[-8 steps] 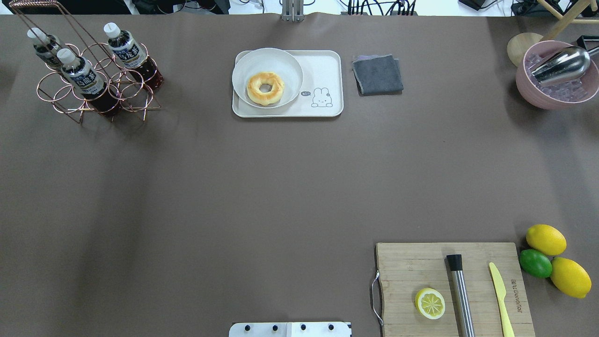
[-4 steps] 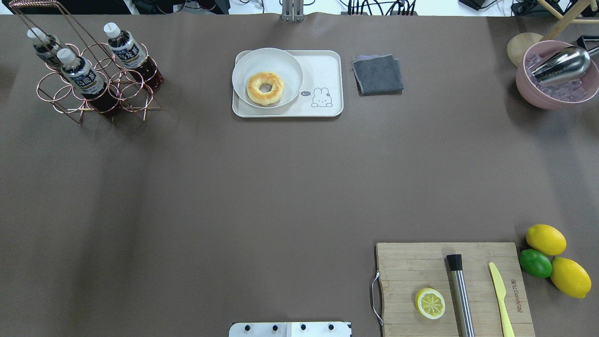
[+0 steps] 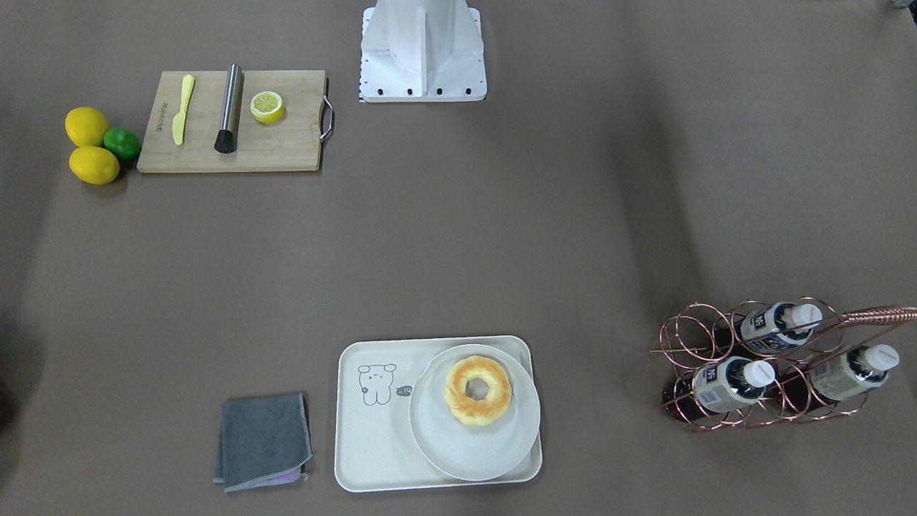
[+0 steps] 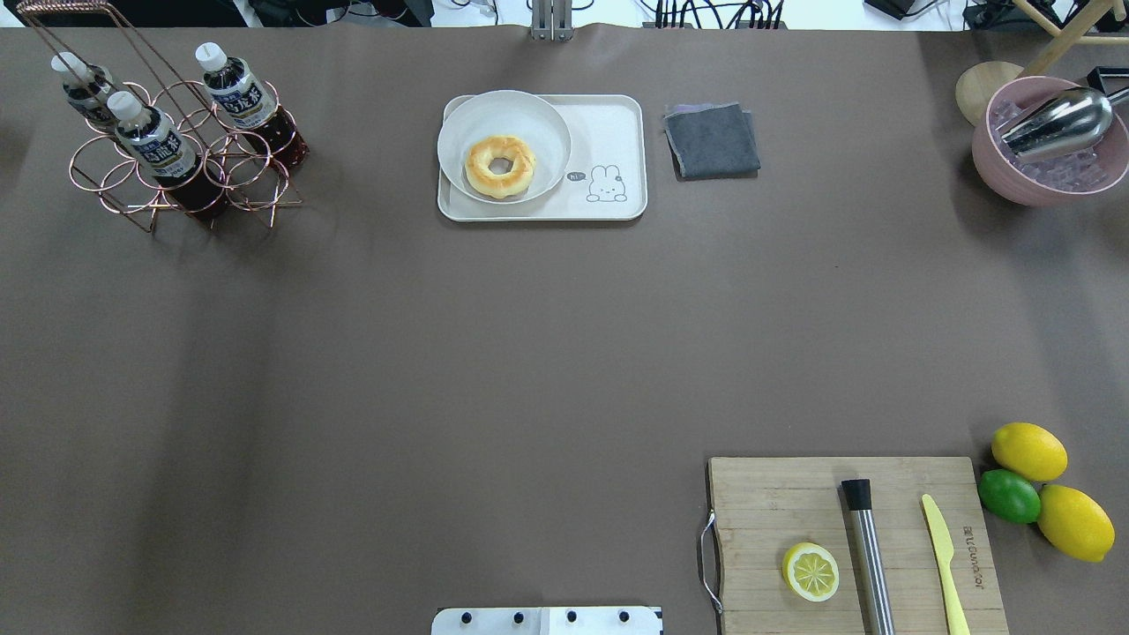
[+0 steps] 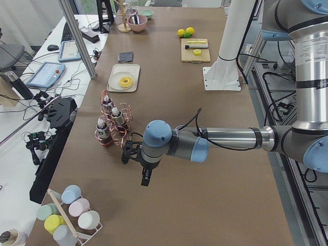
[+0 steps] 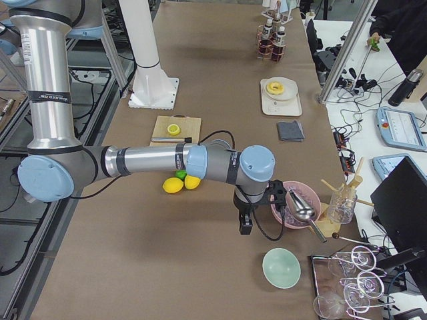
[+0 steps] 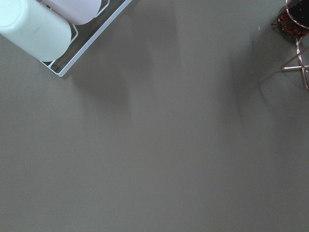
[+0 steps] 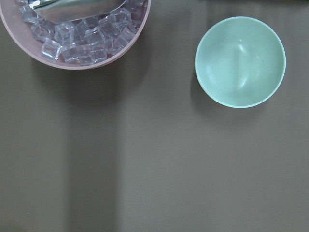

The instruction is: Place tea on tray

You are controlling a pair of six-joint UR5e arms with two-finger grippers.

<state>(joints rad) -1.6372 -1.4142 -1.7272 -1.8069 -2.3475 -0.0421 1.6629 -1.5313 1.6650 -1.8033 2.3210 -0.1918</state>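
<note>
Copper wire rack (image 4: pixel 132 181) at the surface's (image 4: pixel 529 353) far left is holding three tea bottles (image 4: pixel 236 93), well apart from the cream tray (image 4: pixel 609 132), while the left arm (image 5: pixel 225 138) and right arm (image 6: pixel 147 160) are hovering, and I cannot tell whether their jaws are apart or together.

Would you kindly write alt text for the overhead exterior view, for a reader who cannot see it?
Three tea bottles stand in a copper wire rack at the brown table's far left, while the cream tray at far centre holds only a white plate with a doughnut. A grey cloth lies right of the tray; no robot arm is in view.
</note>
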